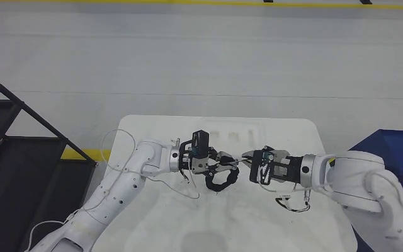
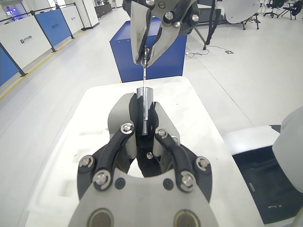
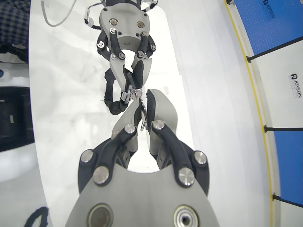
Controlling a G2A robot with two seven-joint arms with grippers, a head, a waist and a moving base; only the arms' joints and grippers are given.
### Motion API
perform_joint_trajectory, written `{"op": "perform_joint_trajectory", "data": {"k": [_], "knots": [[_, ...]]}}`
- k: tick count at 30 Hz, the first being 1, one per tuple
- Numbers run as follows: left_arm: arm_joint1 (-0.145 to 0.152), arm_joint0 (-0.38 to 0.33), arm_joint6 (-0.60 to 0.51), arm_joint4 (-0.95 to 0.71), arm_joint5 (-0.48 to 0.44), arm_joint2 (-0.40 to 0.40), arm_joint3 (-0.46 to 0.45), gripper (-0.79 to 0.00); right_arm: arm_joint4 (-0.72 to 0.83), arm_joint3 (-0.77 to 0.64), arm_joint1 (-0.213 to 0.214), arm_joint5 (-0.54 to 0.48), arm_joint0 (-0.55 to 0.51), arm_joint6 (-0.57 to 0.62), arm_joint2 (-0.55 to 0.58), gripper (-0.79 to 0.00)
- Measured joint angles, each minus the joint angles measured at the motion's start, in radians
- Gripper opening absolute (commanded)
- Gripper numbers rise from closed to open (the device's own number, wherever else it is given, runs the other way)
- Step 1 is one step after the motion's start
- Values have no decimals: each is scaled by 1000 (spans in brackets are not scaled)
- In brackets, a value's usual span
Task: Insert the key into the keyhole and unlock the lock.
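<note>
My left gripper (image 2: 142,101) is shut on the lock (image 2: 144,100), a chrome cylinder with a black cable loop (image 1: 221,179) hanging under it. It holds the lock above the white table (image 1: 283,214), near the middle. Facing it, my right gripper (image 2: 144,62) is shut on the head of a small silver key (image 2: 144,72). The key's blade points at the cylinder's end and its tip meets the keyhole; how deep it sits I cannot tell. In the right wrist view the key (image 3: 142,106) lies between my right gripper's fingertips (image 3: 141,102), right against the lock (image 3: 136,93) held by the left gripper (image 3: 131,87).
A white foam tray (image 1: 233,133) with shallow recesses lies at the table's far side. A black cord (image 1: 289,203) hangs from the right arm. A blue cabinet (image 1: 384,142) stands off the right edge, and a black frame (image 1: 25,126) off the left.
</note>
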Motion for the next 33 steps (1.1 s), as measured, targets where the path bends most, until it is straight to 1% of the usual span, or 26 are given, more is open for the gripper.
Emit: {"op": "perform_joint_trajectory", "data": {"k": [4,7,16,23,28,33], "knots": [[-2,5,9,17,6,-2,-11,-785,149,12,2,102,-10,42,18,-785],[-3,10,18,29,5,1,-16,-785,205,8,5,157,-10,94,23,-785],[-11,10,39,80,24,10,-15,-785,359,9,7,367,-32,165,45,-785],[-13,13,59,111,26,6,-18,-785,469,27,5,474,-52,167,54,-785],[-15,16,70,142,45,5,-22,-785,510,33,5,531,-65,173,58,-785],[-16,24,107,192,76,-1,-34,-785,537,40,4,572,-68,189,53,-785]]}}
